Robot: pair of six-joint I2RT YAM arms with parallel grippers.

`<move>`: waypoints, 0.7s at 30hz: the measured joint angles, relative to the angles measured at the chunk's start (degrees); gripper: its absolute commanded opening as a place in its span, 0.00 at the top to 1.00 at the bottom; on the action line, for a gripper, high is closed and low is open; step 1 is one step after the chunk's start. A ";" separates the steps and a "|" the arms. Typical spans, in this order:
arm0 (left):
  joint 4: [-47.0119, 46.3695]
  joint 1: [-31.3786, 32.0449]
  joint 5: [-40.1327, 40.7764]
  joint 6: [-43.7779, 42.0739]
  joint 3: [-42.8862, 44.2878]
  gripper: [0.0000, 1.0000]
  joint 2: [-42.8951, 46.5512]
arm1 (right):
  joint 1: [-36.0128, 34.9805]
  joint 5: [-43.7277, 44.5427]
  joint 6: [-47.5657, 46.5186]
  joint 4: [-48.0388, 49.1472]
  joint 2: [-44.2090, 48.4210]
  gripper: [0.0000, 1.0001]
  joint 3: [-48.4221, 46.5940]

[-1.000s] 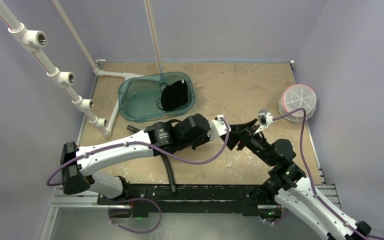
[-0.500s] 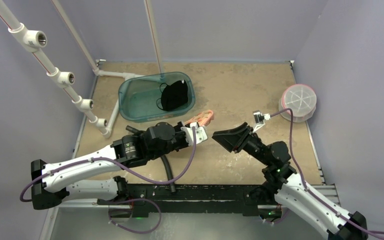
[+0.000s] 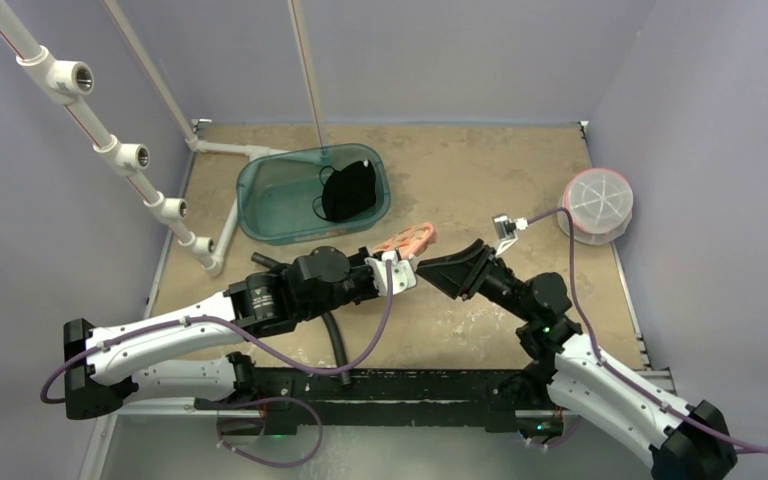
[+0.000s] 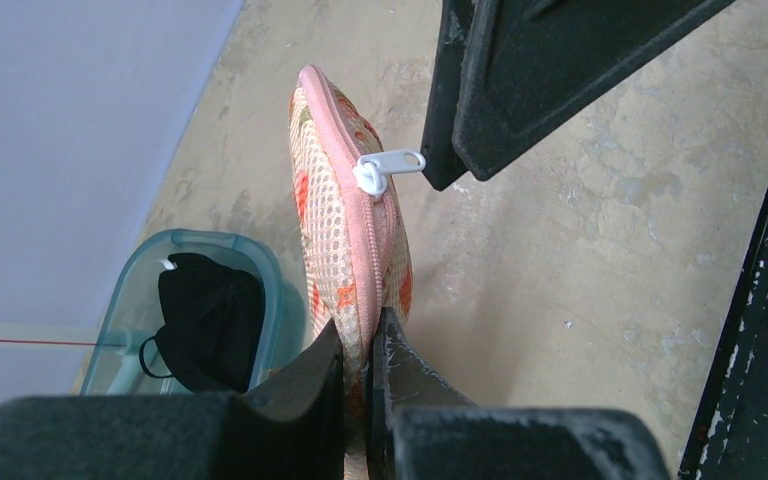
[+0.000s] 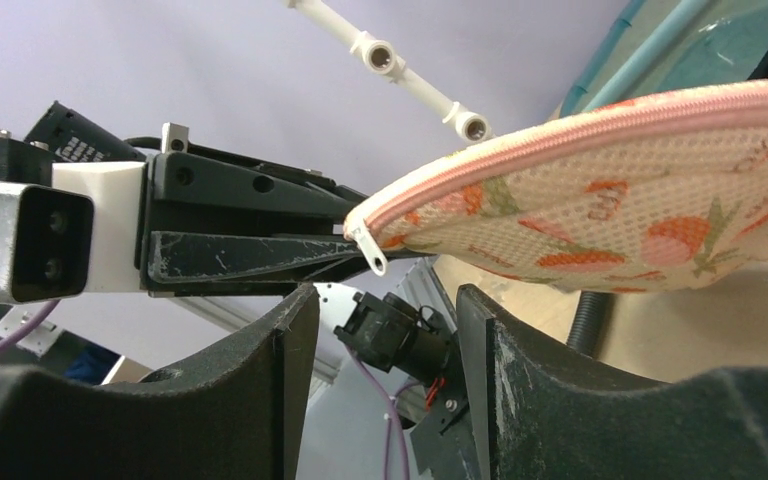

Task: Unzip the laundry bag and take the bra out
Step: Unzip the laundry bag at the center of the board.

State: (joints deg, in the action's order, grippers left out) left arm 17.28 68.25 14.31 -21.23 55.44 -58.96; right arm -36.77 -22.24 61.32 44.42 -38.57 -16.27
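Above centre of sandy desk (image 3: 480, 170): pink mesh laundry bag (image 3: 406, 240), near end nipped in left pincer (image 3: 396, 264). White zipper pull (image 4: 388, 168) on bag's right edge. Right pincer (image 3: 426, 268) just right of pull, apart from it. Teal plastic tub (image 3: 260, 190) behind-left of bag, black fabric item (image 3: 348, 192) in tub's right part. Round translucent lidded container (image 3: 595, 205) at desk's right edge. White pipe frame (image 3: 120, 150) along left side.

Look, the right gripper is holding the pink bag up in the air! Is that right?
Not quite: the left gripper is holding the pink mesh laundry bag up in the air, shut on its edge, as the left wrist view shows. The right gripper is open, near the zipper pull.
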 measured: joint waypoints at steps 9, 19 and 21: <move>-0.07 0.00 -0.70 0.00 0.00 1.00 0.22 | 0.09 -1.68 1.95 5.64 -3.21 0.47 -0.61; -0.09 0.00 -1.14 0.00 0.00 1.00 0.48 | 0.42 -2.84 4.11 9.31 -4.57 0.55 -0.61; -0.07 0.00 -1.22 0.00 0.00 1.00 0.48 | 0.44 -2.84 4.39 9.88 -4.74 0.57 -0.61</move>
State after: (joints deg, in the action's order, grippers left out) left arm 17.21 68.25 13.08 -21.23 55.44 -58.48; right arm -36.34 -25.08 65.71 54.30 -43.31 -16.88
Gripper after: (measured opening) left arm 0.047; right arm 0.459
